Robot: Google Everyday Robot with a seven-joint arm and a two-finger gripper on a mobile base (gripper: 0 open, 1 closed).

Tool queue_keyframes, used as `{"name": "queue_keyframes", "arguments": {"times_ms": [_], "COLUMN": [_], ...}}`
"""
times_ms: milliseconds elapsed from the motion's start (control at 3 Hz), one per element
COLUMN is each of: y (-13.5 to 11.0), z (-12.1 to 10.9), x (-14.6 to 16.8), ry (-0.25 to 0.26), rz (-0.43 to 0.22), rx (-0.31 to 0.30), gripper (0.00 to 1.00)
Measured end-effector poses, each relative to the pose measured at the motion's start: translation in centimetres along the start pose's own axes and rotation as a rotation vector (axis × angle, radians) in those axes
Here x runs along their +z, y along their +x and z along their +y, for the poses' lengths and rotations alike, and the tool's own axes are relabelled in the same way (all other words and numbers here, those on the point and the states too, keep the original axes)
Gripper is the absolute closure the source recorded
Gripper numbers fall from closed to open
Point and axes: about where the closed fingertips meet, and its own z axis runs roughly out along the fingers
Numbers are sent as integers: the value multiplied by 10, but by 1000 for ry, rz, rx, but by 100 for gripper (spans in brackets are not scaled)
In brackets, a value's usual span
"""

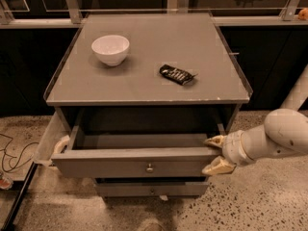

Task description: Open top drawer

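Observation:
The top drawer [120, 166] is a wide grey drawer with a small round metal knob [149, 168] at its centre. It stands pulled out from the grey cabinet, and its deep grey interior [144, 141] shows. My gripper [214, 154] is at the drawer's right front corner, coming in from the right on a white arm [274, 138]. Its two tan fingers [216, 166] are spread, one above and one below the top edge of the drawer's front panel at that corner.
A white bowl [110, 49] and a dark snack packet [176, 74] lie on the cabinet top [144, 85]. A lower drawer [151, 190] sits slightly out below. A cable [12, 153] lies on the speckled floor at left. A counter and railing run behind.

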Motion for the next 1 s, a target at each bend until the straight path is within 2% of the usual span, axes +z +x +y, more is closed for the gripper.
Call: {"name": "queue_keyframes", "arguments": {"times_ms": [333, 667, 1000], "y": [9, 7, 2], "z": [26, 26, 35], "x": [-2, -4, -5], "ry": [-24, -24, -35], "rz": [-26, -26, -42], "rx": [2, 2, -4], "gripper": [0, 19, 42]}}
